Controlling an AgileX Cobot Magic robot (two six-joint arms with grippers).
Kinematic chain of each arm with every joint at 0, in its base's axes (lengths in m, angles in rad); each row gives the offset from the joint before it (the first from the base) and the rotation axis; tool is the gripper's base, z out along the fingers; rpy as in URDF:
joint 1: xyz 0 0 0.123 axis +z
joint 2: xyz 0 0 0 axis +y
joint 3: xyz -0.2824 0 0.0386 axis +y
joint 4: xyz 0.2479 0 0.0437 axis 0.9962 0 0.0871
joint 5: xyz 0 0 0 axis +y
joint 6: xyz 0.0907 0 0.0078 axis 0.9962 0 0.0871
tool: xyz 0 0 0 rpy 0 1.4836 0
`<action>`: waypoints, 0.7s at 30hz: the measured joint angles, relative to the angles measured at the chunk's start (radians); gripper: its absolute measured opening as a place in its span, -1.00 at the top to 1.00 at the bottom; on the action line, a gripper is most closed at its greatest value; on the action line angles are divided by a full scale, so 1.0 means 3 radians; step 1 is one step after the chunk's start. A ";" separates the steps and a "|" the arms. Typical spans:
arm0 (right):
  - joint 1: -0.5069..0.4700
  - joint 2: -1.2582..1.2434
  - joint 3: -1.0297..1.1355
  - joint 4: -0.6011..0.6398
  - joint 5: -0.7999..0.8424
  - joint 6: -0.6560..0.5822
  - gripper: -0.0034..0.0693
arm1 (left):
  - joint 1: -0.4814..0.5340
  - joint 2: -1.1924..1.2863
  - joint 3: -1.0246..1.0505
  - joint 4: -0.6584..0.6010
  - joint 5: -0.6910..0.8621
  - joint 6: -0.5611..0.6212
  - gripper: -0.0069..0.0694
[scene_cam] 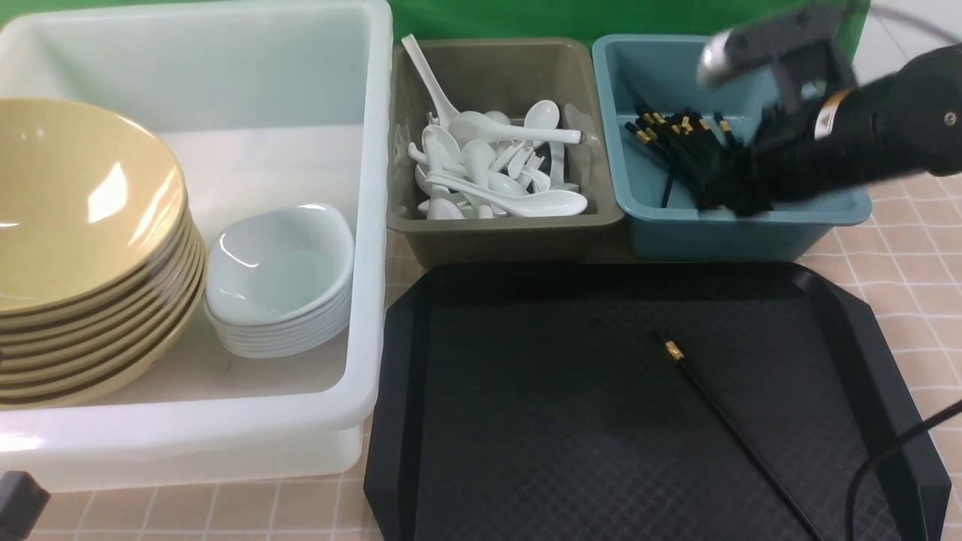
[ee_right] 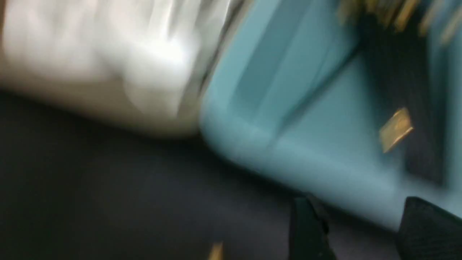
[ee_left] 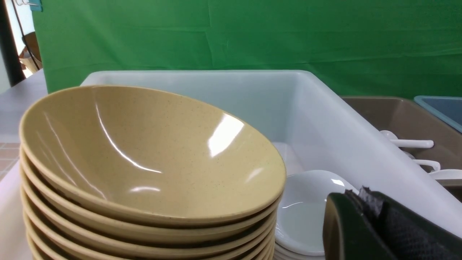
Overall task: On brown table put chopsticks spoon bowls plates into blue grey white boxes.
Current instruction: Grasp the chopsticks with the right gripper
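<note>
One chopstick lay alone on the black tray, well apart from the rest. Other chopsticks lay bundled in the blue bin; my right claw hung blurred over its near edge, jaws apart and empty. My left claw was closed on nothing, facing the white tub, which held stacked bowls and plates side by side. Spoons lay heaped in the grey bin. All three bins and the tray stood on the table.
</note>
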 joint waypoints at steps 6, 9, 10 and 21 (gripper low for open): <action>0.0299 0.0116 0.0417 0.0014 0.0397 -0.0032 -0.05 | 0.0000 0.0000 0.0000 0.0000 -0.0011 0.0000 0.81; 0.0360 0.0262 0.0647 0.0022 0.0107 -0.0016 0.02 | 0.0000 0.0000 0.0000 0.0000 -0.0011 0.0000 0.81; 0.0360 0.0318 0.0669 0.0022 0.0031 -0.0007 0.05 | 0.0000 0.0000 0.0000 0.0000 -0.0011 0.0000 0.81; 0.0361 0.0263 0.0590 0.0459 0.0220 -0.0536 0.69 | 0.0000 0.0000 0.0000 0.0000 -0.0011 0.0000 0.81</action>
